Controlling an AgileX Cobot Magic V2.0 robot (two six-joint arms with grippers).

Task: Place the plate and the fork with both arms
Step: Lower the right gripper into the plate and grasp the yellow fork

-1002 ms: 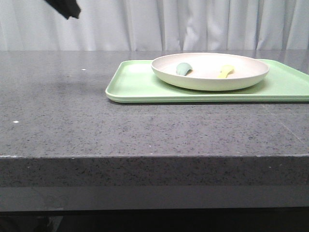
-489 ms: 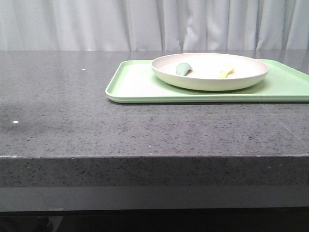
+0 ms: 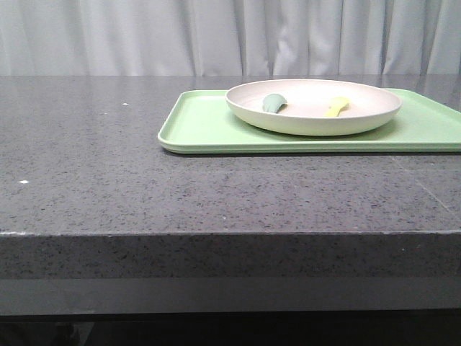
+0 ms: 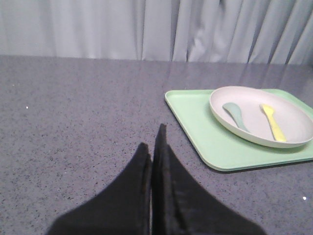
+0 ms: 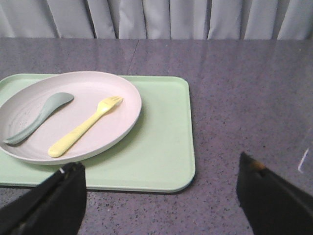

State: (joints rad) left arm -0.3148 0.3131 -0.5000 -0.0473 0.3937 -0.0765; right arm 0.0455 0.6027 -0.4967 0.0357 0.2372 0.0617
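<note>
- Front view: the plate [image 3: 314, 107] is seen resting on a light-green tray [image 3: 209, 130], which lies on the grey speckled table [image 3: 108, 180] toward the right side.
- Inside the plate, the fork [image 3: 336, 107] is laid on the right half and a teal spoon [image 3: 274, 102] on the left half; the two are apart and do not touch.
- No arm is shown in the front view.
- From the left wrist view, the left gripper [image 4: 155, 147] is held above bare table, well apart from the tray's near corner; its fingers [image 4: 142, 161] are pressed together with nothing between them.
- From the right wrist view, the right gripper [image 5: 161, 196] is held just off the tray's edge, its fingers [image 5: 63, 196] spread wide and empty.
- Pale curtains [image 3: 216, 36] hang behind the table.
</note>
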